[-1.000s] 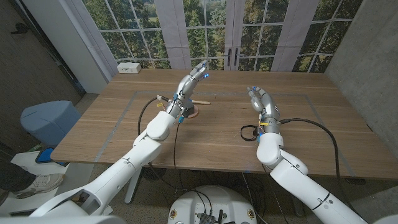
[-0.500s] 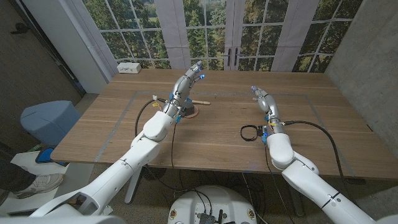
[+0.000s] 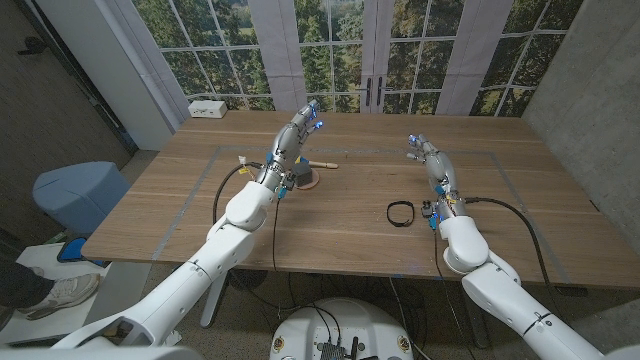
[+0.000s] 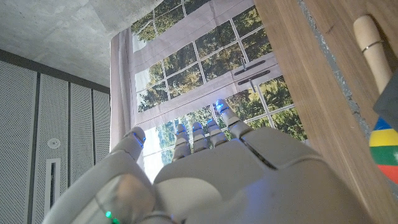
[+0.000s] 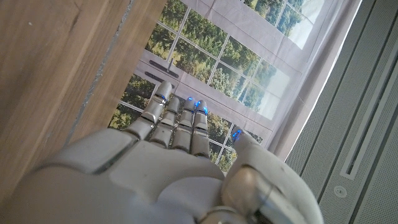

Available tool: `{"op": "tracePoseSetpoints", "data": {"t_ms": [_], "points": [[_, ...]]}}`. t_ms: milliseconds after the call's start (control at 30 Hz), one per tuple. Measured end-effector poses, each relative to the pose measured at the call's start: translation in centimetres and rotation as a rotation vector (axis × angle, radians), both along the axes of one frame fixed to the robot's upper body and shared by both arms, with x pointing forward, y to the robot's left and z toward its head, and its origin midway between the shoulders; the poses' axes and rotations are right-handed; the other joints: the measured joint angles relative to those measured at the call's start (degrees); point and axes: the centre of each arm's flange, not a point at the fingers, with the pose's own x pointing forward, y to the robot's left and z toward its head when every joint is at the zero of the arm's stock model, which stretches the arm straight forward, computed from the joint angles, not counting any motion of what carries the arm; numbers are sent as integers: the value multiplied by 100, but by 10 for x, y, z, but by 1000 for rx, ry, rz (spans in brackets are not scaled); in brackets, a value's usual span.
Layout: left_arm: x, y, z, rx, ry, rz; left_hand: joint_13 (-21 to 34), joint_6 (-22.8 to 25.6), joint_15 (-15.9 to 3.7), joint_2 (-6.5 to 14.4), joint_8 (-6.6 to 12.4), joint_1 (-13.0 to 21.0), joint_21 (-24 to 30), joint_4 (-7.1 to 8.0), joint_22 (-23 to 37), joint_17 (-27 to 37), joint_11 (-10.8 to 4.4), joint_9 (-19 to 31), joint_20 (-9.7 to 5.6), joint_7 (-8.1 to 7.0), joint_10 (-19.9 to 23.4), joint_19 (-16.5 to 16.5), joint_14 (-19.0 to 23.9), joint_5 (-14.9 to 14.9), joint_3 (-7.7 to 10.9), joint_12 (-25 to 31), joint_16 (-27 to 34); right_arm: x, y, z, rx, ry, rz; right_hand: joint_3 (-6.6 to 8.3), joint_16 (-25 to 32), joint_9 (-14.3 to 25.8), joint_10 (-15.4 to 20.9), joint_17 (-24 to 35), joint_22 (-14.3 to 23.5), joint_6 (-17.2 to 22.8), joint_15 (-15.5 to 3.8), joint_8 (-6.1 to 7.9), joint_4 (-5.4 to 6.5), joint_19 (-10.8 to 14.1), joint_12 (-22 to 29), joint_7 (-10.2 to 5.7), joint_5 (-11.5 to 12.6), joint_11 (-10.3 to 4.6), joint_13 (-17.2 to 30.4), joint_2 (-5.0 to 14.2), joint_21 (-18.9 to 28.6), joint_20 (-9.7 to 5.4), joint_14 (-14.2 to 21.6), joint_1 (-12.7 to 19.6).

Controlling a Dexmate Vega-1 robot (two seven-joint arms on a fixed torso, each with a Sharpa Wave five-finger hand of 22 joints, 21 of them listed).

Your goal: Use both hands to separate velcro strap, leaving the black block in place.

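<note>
On the wooden worktop (image 3: 330, 215), a little toward the robot's right of the middle, lies the velcro strap (image 3: 400, 212): a thin black band curled into a closed loop, lying flat on the boards. It sits just beside the right forearm, nearer the robot than the right hand (image 3: 424, 153), which is raised above the far part of the worktop with its fingers extended and a little apart, gripping nothing. The left hand (image 3: 303, 127) is likewise lifted, fingers stretched and slightly spread, empty, above a wooden stick (image 3: 321, 163) and a small round piece (image 3: 305, 178) whose details are too small to tell from the head view. The left wrist view brings those closer: the stick (image 4: 373, 46) is a pale, smooth dowel with a metal ring, and beside it shows a piece (image 4: 384, 146) with yellow, green, blue and red stripes. Both wrist views show smooth grey palms with blue-lit fingertips against the gridded windows.
</note>
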Motion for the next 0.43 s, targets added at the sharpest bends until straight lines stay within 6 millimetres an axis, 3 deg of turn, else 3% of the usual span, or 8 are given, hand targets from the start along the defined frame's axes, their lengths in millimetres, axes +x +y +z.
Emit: {"op": "tracePoseSetpoints", "data": {"t_ms": [433], "points": [[0, 20, -19, -83, 85, -22, -27, -31, 19, 0, 0, 1, -14, 118, 1, -27, 83, 0, 0, 30, -84, 0, -85, 44, 211, -46, -22, 6, -13, 4, 112, -37, 143, 55, -44, 1, -31, -170, -27, -6, -21, 0, 55, -103, 0, 97, 0, 31, -114, -45, -143, 21, -184, -45]]}}
